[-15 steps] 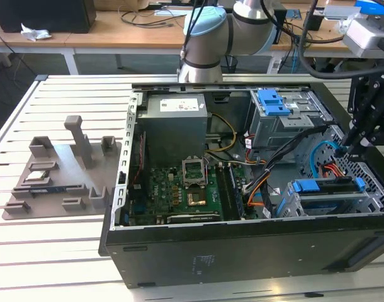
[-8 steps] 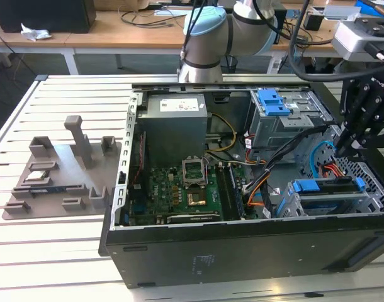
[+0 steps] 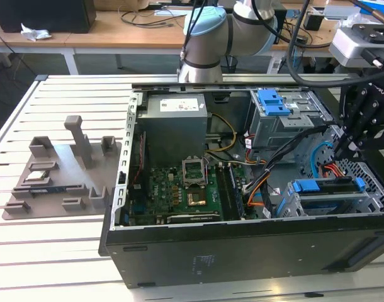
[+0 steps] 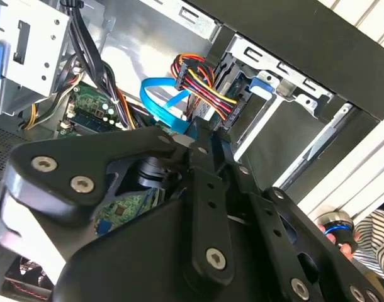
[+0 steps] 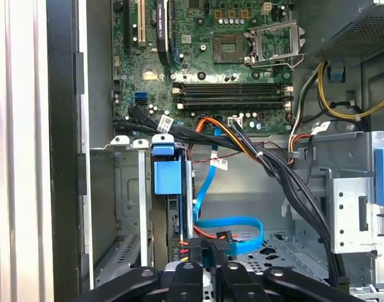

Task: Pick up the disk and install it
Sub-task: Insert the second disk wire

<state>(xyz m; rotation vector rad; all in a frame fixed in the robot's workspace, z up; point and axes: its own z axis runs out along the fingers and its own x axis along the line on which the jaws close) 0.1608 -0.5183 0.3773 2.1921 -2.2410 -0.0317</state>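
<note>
The disk (image 3: 324,187) lies in its blue carrier inside the grey drive cage at the front of the open computer case (image 3: 198,251), toward the exterior view's right. In the first wrist view the disk (image 5: 173,217) is edge-on in the cage slot under its blue end tab (image 5: 167,173). The second wrist view catches the disk's blue tab (image 4: 258,85) in the cage. My black gripper (image 3: 338,151) hangs just behind the cage, over the cable bundle. In both wrist views the gripper (image 5: 212,253) (image 4: 203,133) has its fingers together, with the disk apart from them.
A blue slotted bracket (image 3: 274,100) tops the upper drive cage. The power supply (image 3: 176,123) and motherboard (image 3: 179,189) occupy the case's left part. Coloured cables (image 5: 242,141) and a blue flat cable (image 5: 233,223) cross beside the gripper. A grey fixture plate (image 3: 60,170) lies outside. A person's striped sleeve (image 4: 374,236) is nearby.
</note>
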